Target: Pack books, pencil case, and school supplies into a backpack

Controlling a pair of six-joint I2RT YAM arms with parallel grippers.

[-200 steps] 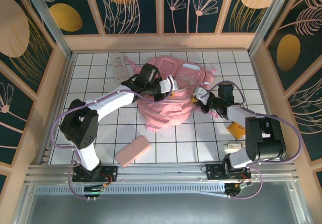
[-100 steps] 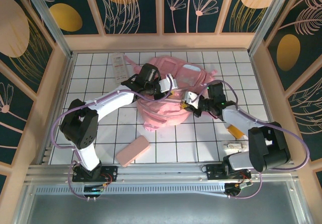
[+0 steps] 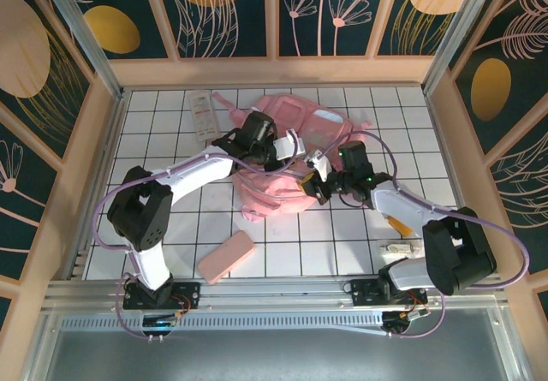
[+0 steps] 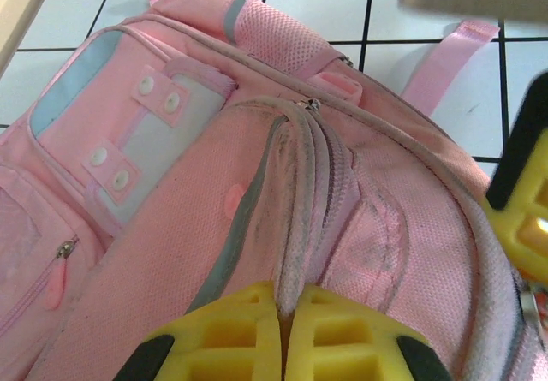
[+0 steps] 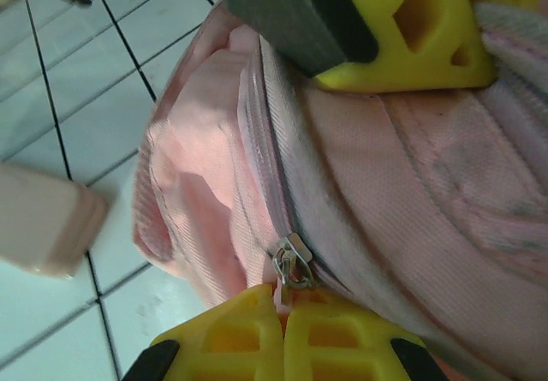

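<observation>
Backpack (image 3: 318, 126) lies mid-table toward the back wall; left wrist view shows left gripper (image 4: 284, 308) pinched shut on its fabric beside the zip, right wrist view shows right gripper (image 5: 282, 300) clamped on the zipper pull (image 5: 291, 261), and the top view adds pencil case (image 3: 226, 256) near the front-left edge.

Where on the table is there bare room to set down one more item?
Free: the near tiles between the pencil case and the tiny whitish item; the far-right corner beside the backpack. Crowded: the middle, where the left gripper and right gripper pinch the backpack.
</observation>
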